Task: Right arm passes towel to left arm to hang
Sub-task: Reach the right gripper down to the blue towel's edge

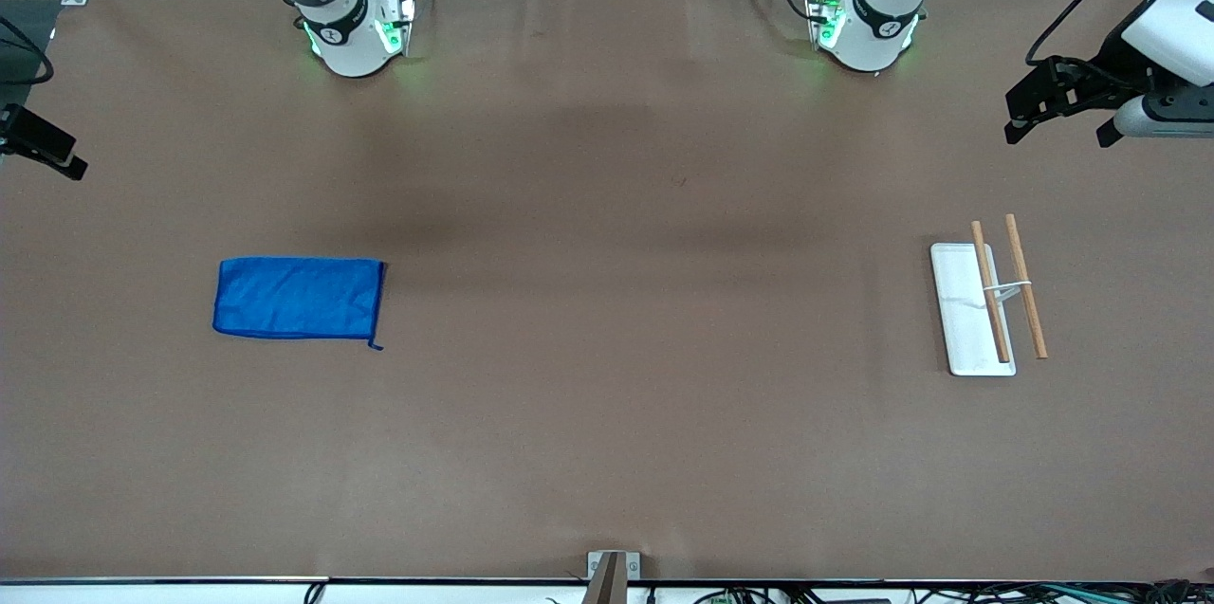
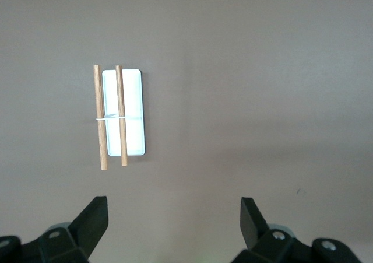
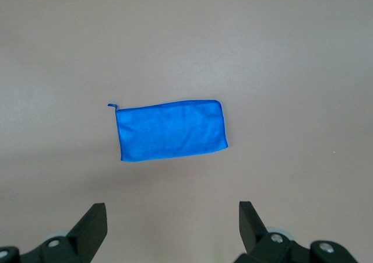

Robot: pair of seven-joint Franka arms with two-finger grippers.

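Observation:
The blue towel [image 1: 299,298] lies flat on the brown table toward the right arm's end, with a thread tail at one corner. It also shows in the right wrist view [image 3: 171,130]. My right gripper [image 3: 172,207] is open and empty, held high above the table with the towel below and ahead of it. My left gripper [image 1: 1060,136] is open and empty, held high over the left arm's end of the table; its open jaws also show in the left wrist view [image 2: 173,202].
A small rack with a white base [image 1: 963,320] and two raised wooden rods [image 1: 1026,286] stands toward the left arm's end; it also shows in the left wrist view [image 2: 133,114]. The two arm bases [image 1: 356,30] [image 1: 868,21] stand along the table's edge farthest from the front camera.

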